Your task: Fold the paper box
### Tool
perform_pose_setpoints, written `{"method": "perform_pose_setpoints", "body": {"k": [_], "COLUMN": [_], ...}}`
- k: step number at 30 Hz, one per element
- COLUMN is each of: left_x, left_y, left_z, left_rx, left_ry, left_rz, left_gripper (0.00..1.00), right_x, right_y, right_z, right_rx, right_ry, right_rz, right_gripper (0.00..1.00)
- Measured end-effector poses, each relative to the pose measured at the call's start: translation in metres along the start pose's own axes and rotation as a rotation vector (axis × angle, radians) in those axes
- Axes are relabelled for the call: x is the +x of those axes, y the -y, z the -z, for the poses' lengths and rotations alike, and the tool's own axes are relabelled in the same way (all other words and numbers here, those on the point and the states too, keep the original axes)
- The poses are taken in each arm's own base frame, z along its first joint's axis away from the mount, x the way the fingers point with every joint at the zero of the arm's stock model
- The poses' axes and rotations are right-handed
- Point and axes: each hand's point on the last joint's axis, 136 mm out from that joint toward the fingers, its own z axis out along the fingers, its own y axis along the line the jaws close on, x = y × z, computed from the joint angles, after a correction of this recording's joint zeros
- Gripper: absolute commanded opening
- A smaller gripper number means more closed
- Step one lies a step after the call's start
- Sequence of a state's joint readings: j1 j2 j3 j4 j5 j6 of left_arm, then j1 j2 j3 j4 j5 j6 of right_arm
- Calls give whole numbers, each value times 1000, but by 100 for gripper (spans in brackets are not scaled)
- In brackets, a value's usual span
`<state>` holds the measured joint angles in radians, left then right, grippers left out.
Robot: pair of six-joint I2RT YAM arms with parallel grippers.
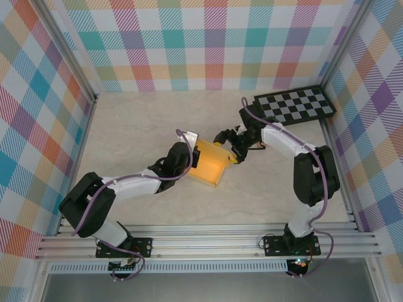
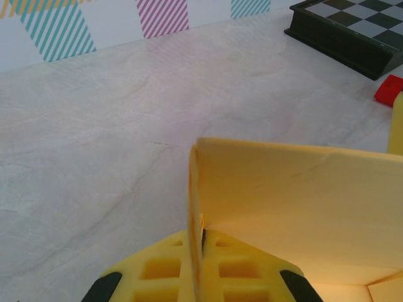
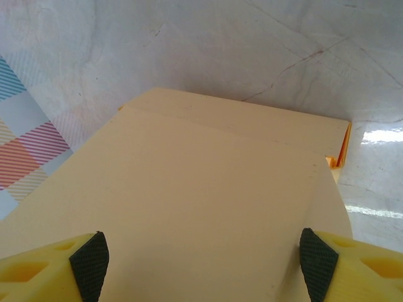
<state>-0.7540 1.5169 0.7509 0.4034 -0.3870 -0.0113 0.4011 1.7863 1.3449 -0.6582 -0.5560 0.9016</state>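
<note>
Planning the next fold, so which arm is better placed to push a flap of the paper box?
Likely right: the right pincer stands open astride a paper box panel; the left pincer is shut on a wall, anchoring it.

Count on the counter [image 1: 138, 126]: single items, paired arms.

One paper box [image 1: 213, 165], tan-yellow; one black-and-grey checkerboard [image 1: 295, 104]; one small red block [image 2: 390, 88]. There are two arms, the left arm [image 1: 138, 182] and the right arm [image 1: 296, 151]. Each arm has one claw, so two claws in all, the left claw [image 1: 192, 157] and the right claw [image 1: 232, 151]. Each claw has two yellow fingers [image 3: 352, 264], four in total. Three plaid walls [image 1: 208, 44] stand round the one counter.
</note>
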Motion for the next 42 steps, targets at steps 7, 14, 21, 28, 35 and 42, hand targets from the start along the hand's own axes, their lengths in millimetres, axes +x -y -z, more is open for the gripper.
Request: {"method": "perform_pose_setpoints", "body": {"k": [7, 14, 21, 28, 35, 42], "left_x": [2, 8, 7, 7, 7, 5], "left_y": [-1, -4, -5, -5, -5, -4], "left_z": [1, 2, 4, 4, 5, 9], "left_rx": [-8, -21, -24, -24, -23, -26], "left_ry": [-2, -10, -6, -6, -5, 11], "left_rz": [-3, -7, -5, 3, 21, 29], "left_gripper": [0, 0, 0, 0, 0, 0], "right_x": [6, 11, 19, 23, 24, 26], "right_y": [0, 6, 0, -3, -6, -11], "right_z": [7, 7, 17, 18, 14, 10], "right_rx": [4, 22, -10, -43, -74, -85], "right_ry": [-4, -18, -17, -22, -30, -31], "right_rz": [-4, -24, -41, -79, -120, -148], "right_gripper": [83, 84, 84, 83, 82, 79]}}
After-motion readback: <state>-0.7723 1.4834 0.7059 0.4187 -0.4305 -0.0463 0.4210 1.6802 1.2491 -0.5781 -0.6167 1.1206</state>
